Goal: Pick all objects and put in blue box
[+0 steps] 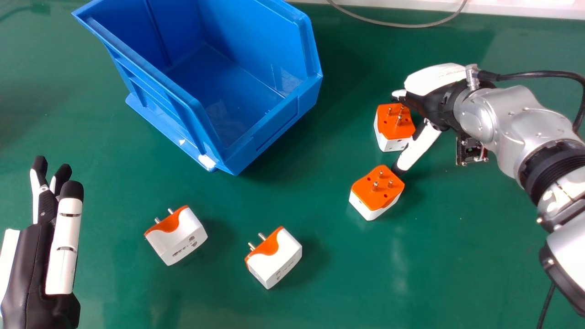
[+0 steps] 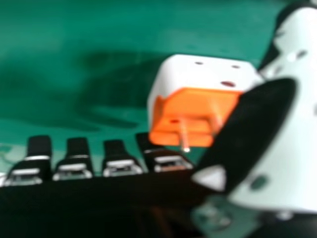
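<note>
Blue box point(image 1: 279, 127), upper left: 1. Adapters point(image 1: 372, 194) (orange and white): 2 centre right, 2 lower left of centre. Right hand point(image 1: 426, 103), right, fingers open; left hand point(image 1: 32, 260), lower left, fingers straight.

there are four orange-and-white plug adapters in all: one adapter point(image 1: 178, 237), a second adapter point(image 1: 276, 260), a third adapter point(image 1: 372, 196) and a fourth adapter point(image 1: 392, 135). there is one blue box point(image 1: 269, 132). there are two robot hands, one left robot hand point(image 1: 29, 260) and one right robot hand point(image 1: 429, 103). there is one green bench point(image 1: 338, 278) and one grey cable point(image 1: 397, 25).
</note>
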Tool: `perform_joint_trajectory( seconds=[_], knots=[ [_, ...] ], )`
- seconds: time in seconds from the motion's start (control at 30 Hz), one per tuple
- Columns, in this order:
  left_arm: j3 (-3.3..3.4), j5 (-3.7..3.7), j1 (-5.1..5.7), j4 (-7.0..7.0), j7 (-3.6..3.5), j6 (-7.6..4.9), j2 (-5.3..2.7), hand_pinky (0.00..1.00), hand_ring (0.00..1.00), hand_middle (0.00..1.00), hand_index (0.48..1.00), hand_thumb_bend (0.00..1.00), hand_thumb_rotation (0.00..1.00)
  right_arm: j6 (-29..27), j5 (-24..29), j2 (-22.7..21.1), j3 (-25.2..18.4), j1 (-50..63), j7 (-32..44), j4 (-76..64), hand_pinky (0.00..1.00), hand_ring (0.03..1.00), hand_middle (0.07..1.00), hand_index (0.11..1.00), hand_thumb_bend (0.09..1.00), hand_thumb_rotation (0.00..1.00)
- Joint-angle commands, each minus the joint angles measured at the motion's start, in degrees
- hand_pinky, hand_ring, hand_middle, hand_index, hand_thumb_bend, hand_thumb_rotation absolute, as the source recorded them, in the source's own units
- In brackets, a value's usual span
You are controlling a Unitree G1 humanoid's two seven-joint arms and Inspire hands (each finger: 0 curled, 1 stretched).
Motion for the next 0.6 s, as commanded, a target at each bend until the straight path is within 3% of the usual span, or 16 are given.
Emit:
perform_joint_trajectory(
  seconds=[0.0,0.3,0.57],
  knots=[
    [0.73,-0.68,0.56,-0.71,-0.29,-1.64,0.17,1.00,1.00,1.00,1.000,0.51,0.95,0.5,0.3,0.3,-0.6,-3.2,-0.8,0.1,0.92,0.970,0.988,0.944,0.705,0.56],
    [0.76,-1.12,0.56,-0.40,-0.65,-2.23,0.00,1.00,1.00,1.00,1.000,0.51,0.94,0.3,-0.2,0.6,-0.1,-3.3,-1.6,0.2,0.92,0.972,0.990,0.948,0.704,0.57],
    [0.57,-0.26,0.64,-0.95,0.00,-1.95,-0.11,1.00,1.00,1.00,1.000,0.51,0.94,-0.2,-0.2,0.8,0.0,-3.7,-2.0,0.4,0.91,0.971,0.986,0.938,0.688,0.56]
  ],
)
